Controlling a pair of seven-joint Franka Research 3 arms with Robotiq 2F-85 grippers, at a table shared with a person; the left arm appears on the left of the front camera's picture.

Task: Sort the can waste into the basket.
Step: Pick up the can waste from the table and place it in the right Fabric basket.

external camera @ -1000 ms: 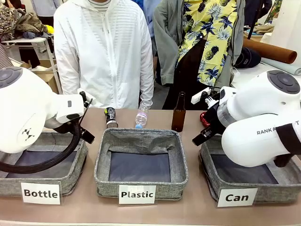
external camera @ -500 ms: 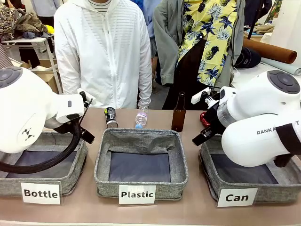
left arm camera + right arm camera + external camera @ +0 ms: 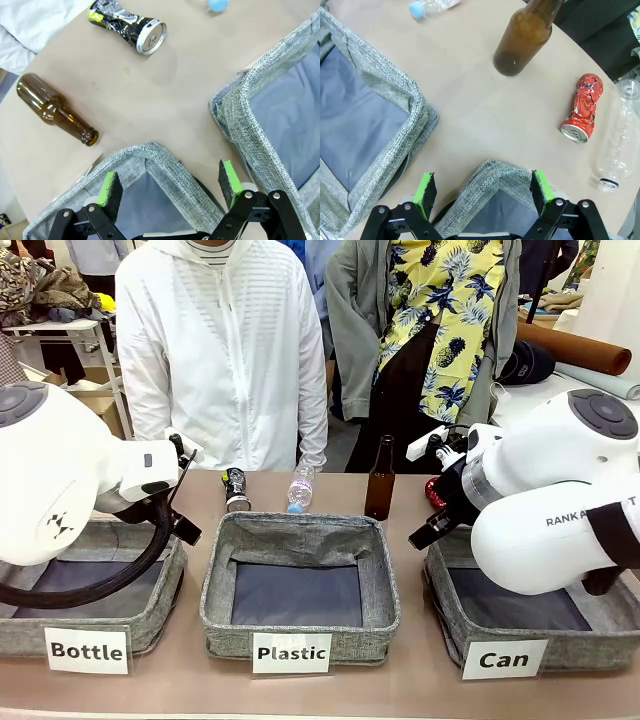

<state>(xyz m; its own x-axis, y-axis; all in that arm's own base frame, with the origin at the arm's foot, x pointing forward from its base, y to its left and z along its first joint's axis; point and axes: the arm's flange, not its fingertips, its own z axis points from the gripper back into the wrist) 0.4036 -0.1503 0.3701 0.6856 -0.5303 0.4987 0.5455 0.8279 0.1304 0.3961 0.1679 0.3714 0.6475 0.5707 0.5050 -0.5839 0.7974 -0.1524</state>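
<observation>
The Can basket (image 3: 446, 592), its corner beneath the spread, empty jaws of the right gripper (image 3: 483, 189), is shown with no can visible inside. The left gripper (image 3: 170, 184) is likewise parted. The red can (image 3: 582, 108), ahead-right of the right jaws, and the black can (image 3: 127, 25), beyond the left's, are yet to be collected.

Tan bench (image 3: 415, 685) under even, diffuse light. Beyond its far left corner, a white side table (image 3: 70, 330) carries heaped clothing (image 3: 45, 285). Beyond the far right corner lies a brown roll (image 3: 575, 348).
</observation>
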